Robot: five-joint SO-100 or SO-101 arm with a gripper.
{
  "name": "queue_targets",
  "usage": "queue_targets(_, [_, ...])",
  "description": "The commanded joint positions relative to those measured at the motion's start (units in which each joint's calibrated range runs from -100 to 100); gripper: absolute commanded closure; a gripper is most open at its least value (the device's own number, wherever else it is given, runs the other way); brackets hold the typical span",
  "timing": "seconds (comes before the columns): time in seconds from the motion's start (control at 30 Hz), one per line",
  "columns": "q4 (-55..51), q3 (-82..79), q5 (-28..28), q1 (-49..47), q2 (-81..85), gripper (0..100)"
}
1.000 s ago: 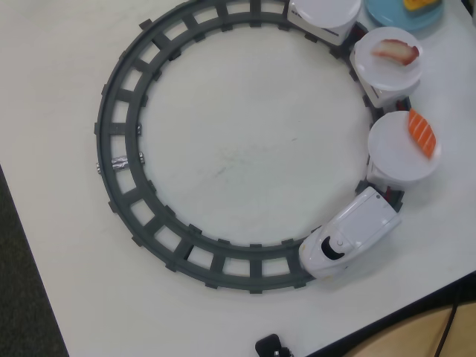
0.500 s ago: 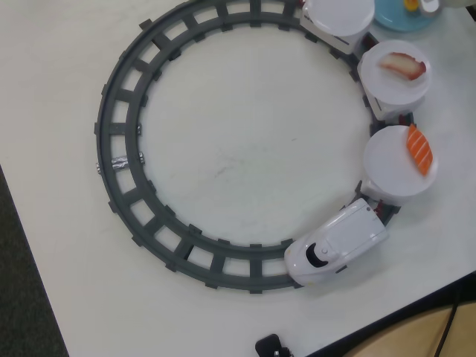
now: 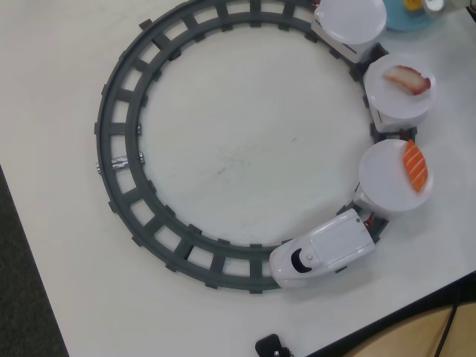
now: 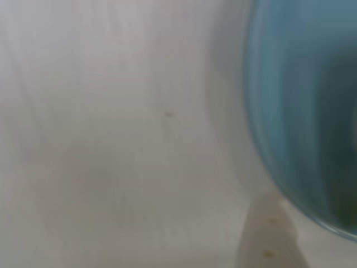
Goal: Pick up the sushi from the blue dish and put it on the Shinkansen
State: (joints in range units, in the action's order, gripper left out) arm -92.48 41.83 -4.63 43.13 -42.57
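- Overhead view: the Shinkansen (image 3: 321, 255) is seen at lower right on the grey ring track (image 3: 126, 119), its nose turned toward lower left.
- Three white plates are carried behind it: one with a salmon piece (image 3: 416, 165), one with a pink-red and white piece (image 3: 407, 79), and the rearmost plate (image 3: 349, 21) bare.
- The blue dish (image 3: 411, 20) is cut off at the top edge, with a yellow sushi (image 3: 412, 4) barely visible on it.
- Wrist view: the blurred dish (image 4: 304, 111) is shown on the pale tabletop (image 4: 111, 139).
- The end effector's state cannot be told; only a pale blurred part at the bottom edge is visible.
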Motion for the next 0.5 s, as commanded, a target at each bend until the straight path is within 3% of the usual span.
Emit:
queue_targets(0.0, [-0.2,3.4,0.1,0.4,-0.6,52])
queue_targets(0.47, [6.2,4.3,2.4,-0.1,-5.1,52])
